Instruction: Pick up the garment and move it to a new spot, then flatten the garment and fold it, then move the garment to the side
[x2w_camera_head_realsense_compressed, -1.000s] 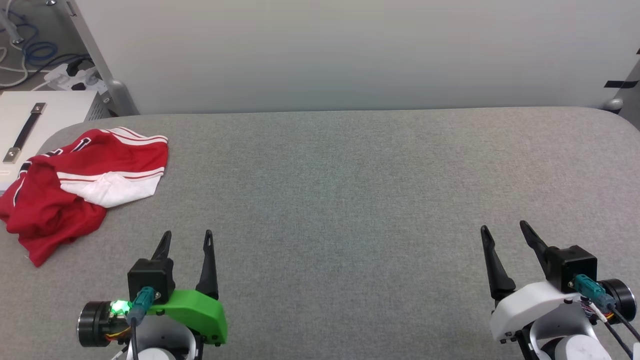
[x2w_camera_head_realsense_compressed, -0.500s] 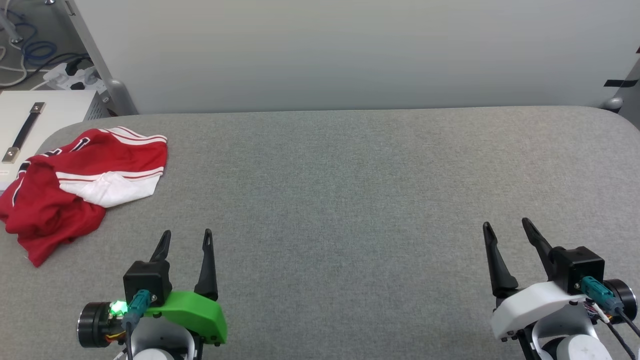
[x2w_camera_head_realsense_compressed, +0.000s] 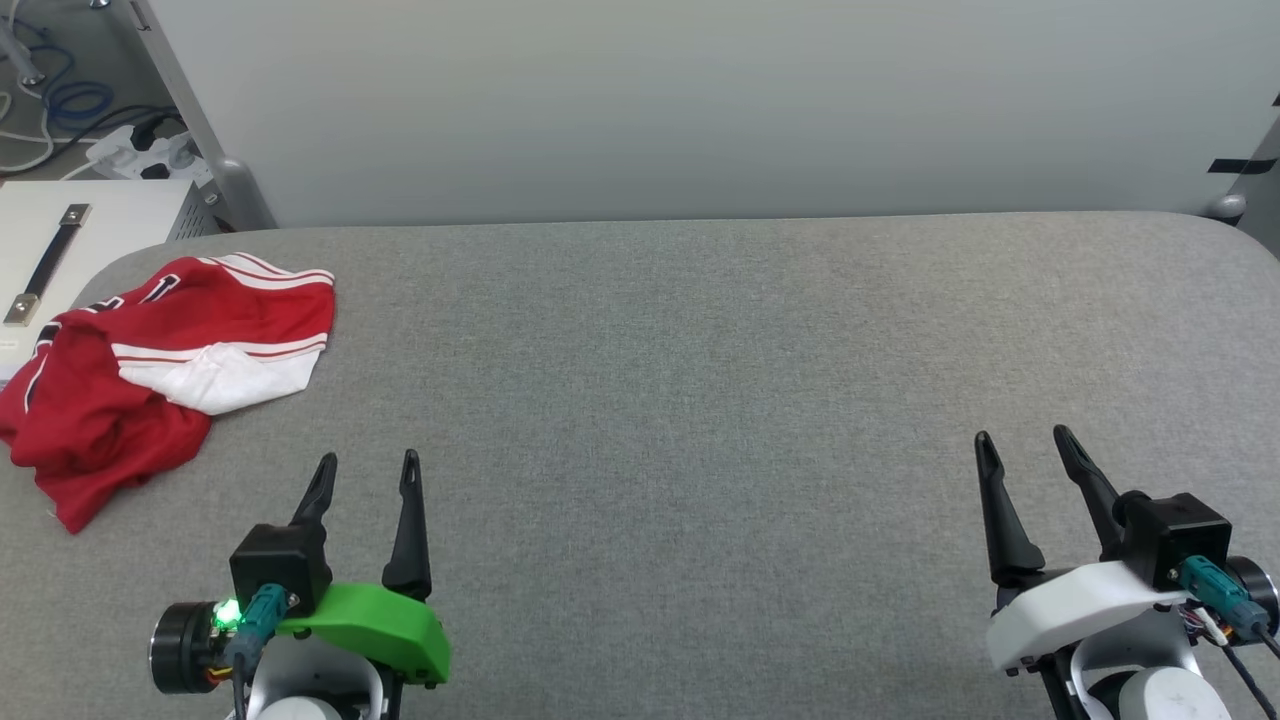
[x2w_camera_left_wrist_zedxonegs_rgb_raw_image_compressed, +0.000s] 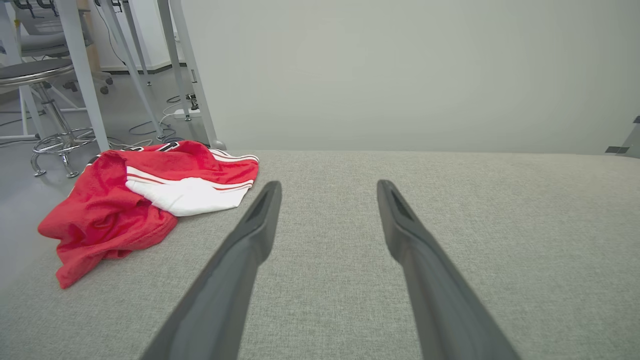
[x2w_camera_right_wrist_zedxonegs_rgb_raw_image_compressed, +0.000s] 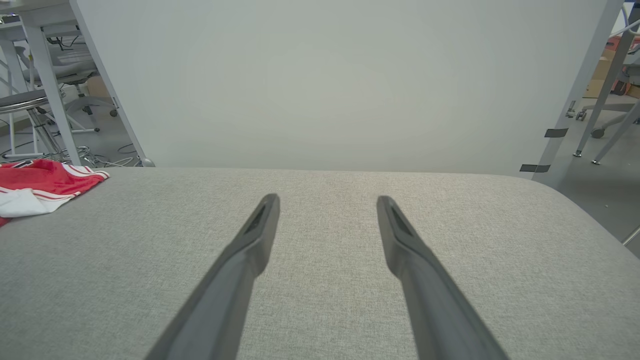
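Two finger pairs released, empty: left fingers (x2w_camera_head_realsense_compressed: 407, 520), right fingers (x2w_camera_head_realsense_compressed: 1000, 520). Crumpled red jersey (x2w_camera_head_realsense_compressed: 160, 360) on bench (x2w_camera_head_realsense_compressed: 700, 400), beyond-left of left fingers, apart.

Tapered black fingers (x2w_camera_head_realsense_compressed: 405, 530) — green shell (x2w_camera_head_realsense_compressed: 370, 625) left, white shell (x2w_camera_head_realsense_compressed: 1070, 608) right.

Cloth on cloth — matt throughout
The garment (x2w_camera_head_realsense_compressed: 100, 420) is soft, rumpled matt cloth; the table (x2w_camera_head_realsense_compressed: 700, 400) wears coarse grey woven fabric; the left gripper (x2w_camera_head_realsense_compressed: 369, 460) has fingers (x2w_camera_left_wrist_zedxonegs_rgb_raw_image_compressed: 240, 260) of smooth, matt dark plastic.
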